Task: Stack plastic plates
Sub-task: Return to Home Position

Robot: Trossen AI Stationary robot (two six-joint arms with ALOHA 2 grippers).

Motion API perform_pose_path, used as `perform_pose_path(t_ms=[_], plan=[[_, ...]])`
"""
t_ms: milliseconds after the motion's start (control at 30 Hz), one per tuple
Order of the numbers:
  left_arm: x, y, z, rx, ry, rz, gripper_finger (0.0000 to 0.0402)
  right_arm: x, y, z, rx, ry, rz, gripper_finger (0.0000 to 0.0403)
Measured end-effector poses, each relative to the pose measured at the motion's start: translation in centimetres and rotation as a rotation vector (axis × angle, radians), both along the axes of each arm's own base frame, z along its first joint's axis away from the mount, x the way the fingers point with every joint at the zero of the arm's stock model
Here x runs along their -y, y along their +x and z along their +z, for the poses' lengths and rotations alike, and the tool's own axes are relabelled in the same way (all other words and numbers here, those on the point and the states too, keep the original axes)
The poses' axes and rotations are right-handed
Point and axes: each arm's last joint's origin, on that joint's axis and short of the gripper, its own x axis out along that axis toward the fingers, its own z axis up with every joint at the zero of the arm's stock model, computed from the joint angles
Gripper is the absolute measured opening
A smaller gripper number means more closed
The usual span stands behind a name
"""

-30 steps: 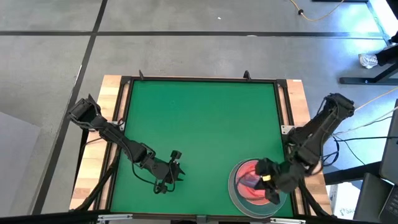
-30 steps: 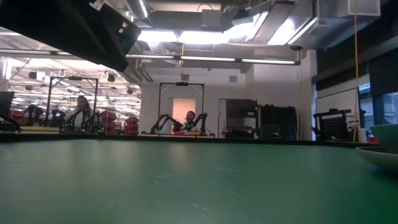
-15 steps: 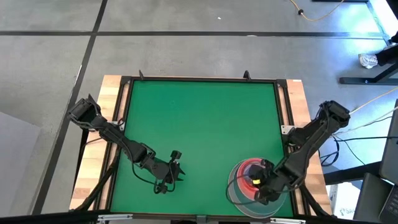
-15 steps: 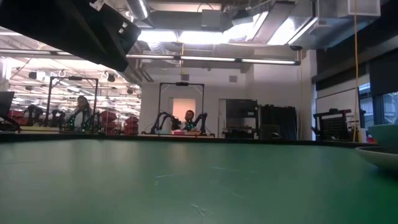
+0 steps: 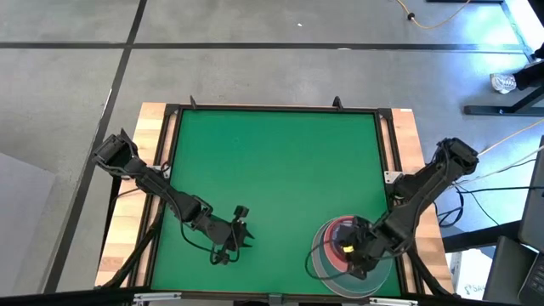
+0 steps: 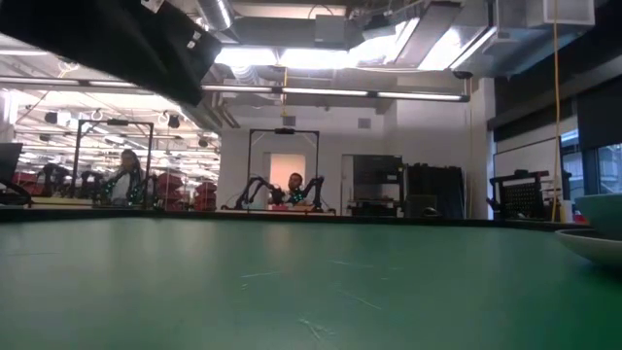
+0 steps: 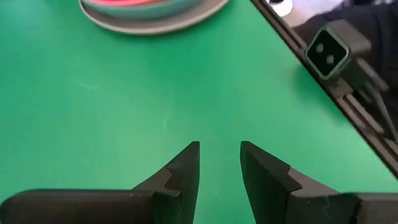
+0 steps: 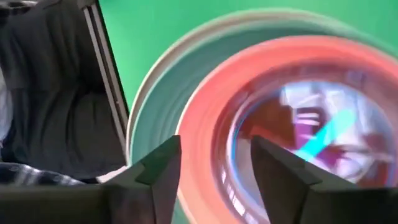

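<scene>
The plastic plates are stacked (image 5: 333, 245) near the table's near right corner: a grey-white large plate (image 8: 146, 118) at the bottom, a teal one (image 8: 180, 106) in it, a pink one (image 8: 217, 93) on that, and small translucent discs (image 8: 305, 124) in the middle. The stack's rim also shows in the left wrist view (image 7: 149, 11) and at the right edge of the low view (image 6: 595, 238). My right gripper (image 5: 351, 252) hovers open over the stack, its fingers (image 8: 214, 158) empty. My left gripper (image 5: 240, 228) waits open and empty (image 7: 219, 155) low over the mat, left of the stack.
The green mat (image 5: 272, 170) is bordered by a dark frame with a camera mount (image 7: 329, 50) on its near rail. People and other robot stations show far behind the table in the low view (image 6: 292, 190).
My right gripper has come down lower over the stack and opened. The stack has stayed in place.
</scene>
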Motion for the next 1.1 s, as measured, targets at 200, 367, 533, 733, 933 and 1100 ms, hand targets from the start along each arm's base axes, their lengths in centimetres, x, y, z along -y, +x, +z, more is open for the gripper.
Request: perform_pose_path(t_ms=[200, 367, 533, 733, 933, 1100], plan=[[0.0, 0.4, 0.5, 0.083, 0.046, -0.012, 0.011, 2.4, 2.3, 0.2, 0.176, -0.236, 0.085, 0.0197], [-0.5, 0.8, 0.8, 0.156, 0.155, 0.049, 0.011, 5.1, 4.0, -0.2, 0.246, -0.493, 0.177, 0.0186], [-2.1, 2.2, 1.5, 0.231, 0.174, 0.024, 0.011, 8.0, 5.5, -1.3, 0.235, -0.564, 0.256, 0.0169], [-6.4, 4.3, 2.2, 0.285, 0.14, -0.038, 0.011, 12.1, 6.5, -2.1, 0.261, -0.527, 0.262, 0.0142], [-11.0, 4.0, 2.6, 0.272, 0.088, 0.026, 0.011, 15.7, 5.2, -1.8, 0.369, -0.51, 0.209, 0.012], [-13.4, 1.8, 3.8, 0.367, 0.071, 0.082, 0.011, 17.7, 3.2, -0.8, 0.539, -0.505, 0.125, 0.0107]])
